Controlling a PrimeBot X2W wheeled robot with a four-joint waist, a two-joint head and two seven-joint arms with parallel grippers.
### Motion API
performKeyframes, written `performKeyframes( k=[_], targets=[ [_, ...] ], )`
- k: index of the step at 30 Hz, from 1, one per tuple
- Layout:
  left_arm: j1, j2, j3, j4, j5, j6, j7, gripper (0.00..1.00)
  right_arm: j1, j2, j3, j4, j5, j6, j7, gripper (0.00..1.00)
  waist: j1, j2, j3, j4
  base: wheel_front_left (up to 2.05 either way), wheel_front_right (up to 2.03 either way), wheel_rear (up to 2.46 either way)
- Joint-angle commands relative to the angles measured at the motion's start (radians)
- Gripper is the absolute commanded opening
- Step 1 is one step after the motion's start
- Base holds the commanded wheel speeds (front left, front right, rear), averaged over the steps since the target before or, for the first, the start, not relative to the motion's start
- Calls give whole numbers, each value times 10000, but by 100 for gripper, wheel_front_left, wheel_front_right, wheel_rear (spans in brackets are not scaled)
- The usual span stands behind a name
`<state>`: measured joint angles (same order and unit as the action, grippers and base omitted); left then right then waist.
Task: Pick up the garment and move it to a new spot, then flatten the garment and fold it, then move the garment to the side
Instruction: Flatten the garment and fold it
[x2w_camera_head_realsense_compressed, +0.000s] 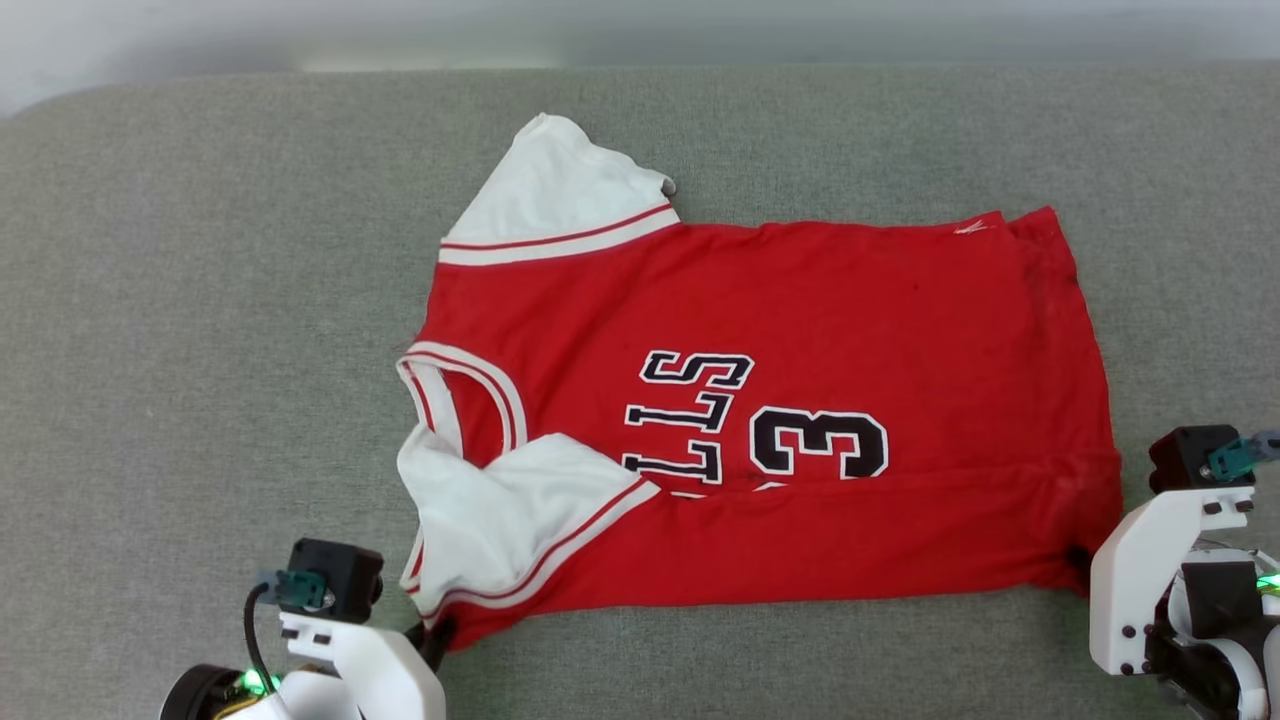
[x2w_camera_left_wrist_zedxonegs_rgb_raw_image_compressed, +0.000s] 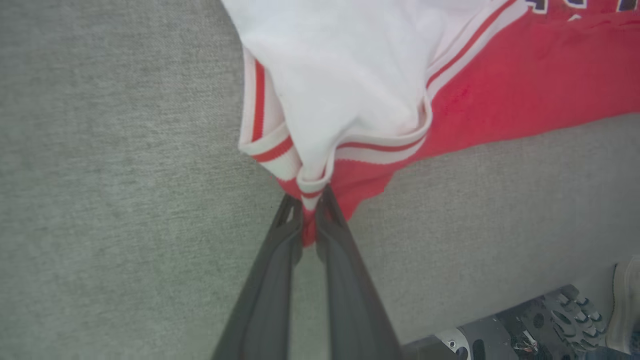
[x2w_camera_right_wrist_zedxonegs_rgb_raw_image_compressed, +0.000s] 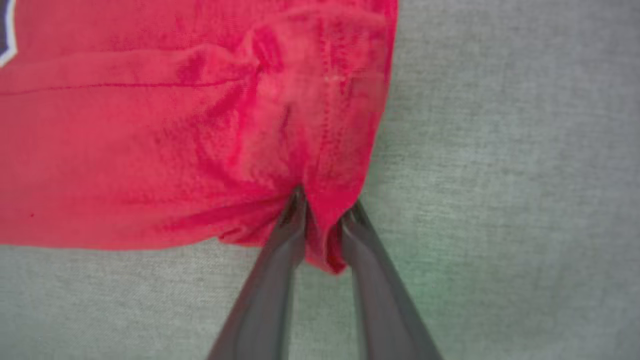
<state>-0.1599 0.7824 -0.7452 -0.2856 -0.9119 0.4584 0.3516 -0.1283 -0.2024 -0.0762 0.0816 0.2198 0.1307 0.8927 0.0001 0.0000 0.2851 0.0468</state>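
While flat mid-frame on the grey woven surface, hides lower lettering of the garment under a fold. Pinches sleeve-side corner with left gripper, lower left; clamps hem corner with right gripper, lower right. Blurs to a pale, unreadable strip along top edge.

The left arm enters at the lower left of the head view, its white wrist shell topped by a black camera block. In the left wrist view, the left pincer has both dark fingers drawn nearly together from the bottom edge, nipping a corner of the garment. The right arm comes in at the lower right edge of the head view. The right pincer has its fingers a little apart, tips angled inward, with a bunched red fold pressed between them.
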Motion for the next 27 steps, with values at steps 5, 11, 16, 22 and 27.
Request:
performKeyframes(
  k=[5,11,16,22,27],
  targets=[
    [347,103,-56,181,-153,88,77,0,388,-119,-42,293,224,-5,-65,0,-1,0,-409,-114,0,0,0],
    [912,402,14,63,-332,251,-26,0,825,-361,-162,-465,522,-5,56,0,-1,0,-877,-283,0,0,0],
    [1442,634,-61,-151,-467,361,-6,0,1501,-510,-269,-1310,767,-5,366,0,-1,0,-1098,-381,0,0,0],
    [1795,752,-183,-64,-611,276,41,0,2299,-520,-480,-1889,850,-5,750,0,-1,0,-1182,-386,0,0,0],
    [1729,369,-166,392,-806,-104,-208,0,2370,-330,-436,-1725,806,-5,669,0,-1,0,-1184,-406,0,0,0]
  ],
)
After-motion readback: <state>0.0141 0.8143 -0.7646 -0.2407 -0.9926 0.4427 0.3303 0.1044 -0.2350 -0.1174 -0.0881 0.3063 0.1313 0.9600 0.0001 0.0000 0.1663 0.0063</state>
